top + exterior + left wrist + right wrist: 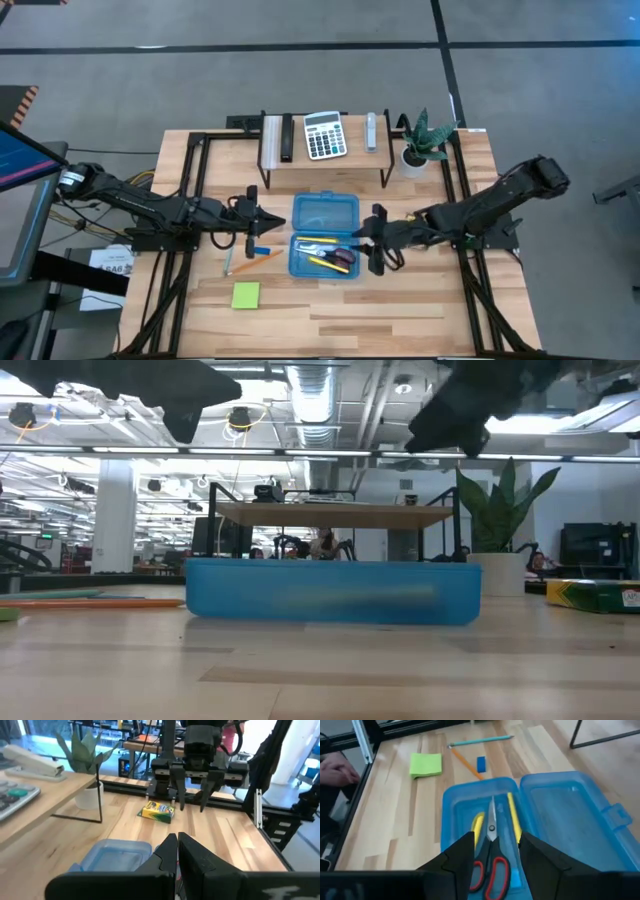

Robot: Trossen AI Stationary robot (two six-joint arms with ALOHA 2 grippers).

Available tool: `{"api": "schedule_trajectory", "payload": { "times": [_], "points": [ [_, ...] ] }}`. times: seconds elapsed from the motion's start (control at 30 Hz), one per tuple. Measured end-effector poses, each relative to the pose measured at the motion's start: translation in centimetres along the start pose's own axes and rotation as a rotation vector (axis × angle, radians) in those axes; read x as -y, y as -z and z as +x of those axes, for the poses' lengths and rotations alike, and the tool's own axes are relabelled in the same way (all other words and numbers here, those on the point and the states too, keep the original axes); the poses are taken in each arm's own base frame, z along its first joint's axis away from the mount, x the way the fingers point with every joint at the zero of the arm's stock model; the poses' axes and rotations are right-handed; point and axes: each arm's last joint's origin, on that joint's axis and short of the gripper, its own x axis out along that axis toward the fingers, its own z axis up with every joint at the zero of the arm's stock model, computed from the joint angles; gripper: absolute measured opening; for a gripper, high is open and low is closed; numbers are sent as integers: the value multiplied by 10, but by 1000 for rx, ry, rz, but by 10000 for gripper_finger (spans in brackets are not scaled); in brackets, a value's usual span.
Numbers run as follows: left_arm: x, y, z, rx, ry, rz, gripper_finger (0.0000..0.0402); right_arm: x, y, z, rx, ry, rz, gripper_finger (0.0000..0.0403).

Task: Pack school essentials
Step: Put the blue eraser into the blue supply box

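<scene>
An open blue pencil box [325, 235] lies at the table's middle, its lid [570, 815] flat toward the far side. Red-handled scissors [490, 862] and two yellow pencils [514, 820] lie in its tray. To its left, on the wood, lie a green pencil [480, 741], an orange pencil [465, 764], a blue eraser [481, 763] and a lime sticky-note pad [246, 295]. The crayon box [158, 812] lies below my right arm. My right gripper [375, 240] hangs open above the tray's right end. My left gripper [262, 220] hovers shut, left of the lid.
A low shelf [325, 160] at the far edge carries a calculator [323, 135] and a stapler [371, 130]. A potted plant [420, 145] stands at its right end. Black frame rails [190, 200] run along both sides of the table. Bare wood lies in front of the box.
</scene>
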Motion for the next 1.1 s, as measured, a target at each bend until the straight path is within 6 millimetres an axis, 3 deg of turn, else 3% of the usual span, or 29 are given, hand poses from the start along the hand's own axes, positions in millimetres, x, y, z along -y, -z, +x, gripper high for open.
{"api": "schedule_trajectory", "payload": {
  "times": [0.27,0.6,0.97,1.1],
  "points": [
    [-3,9,-1,-83,-65,-91,1,16,11,-4,39,17,32,171],
    [-11,30,-6,-265,-223,-212,1,3,11,-7,66,-38,35,170],
    [-12,30,-6,-264,-234,-168,1,4,11,-7,69,-35,35,166],
    [-7,25,-4,-226,-163,-181,3,4,11,-7,69,-35,25,165]
  ]
}}
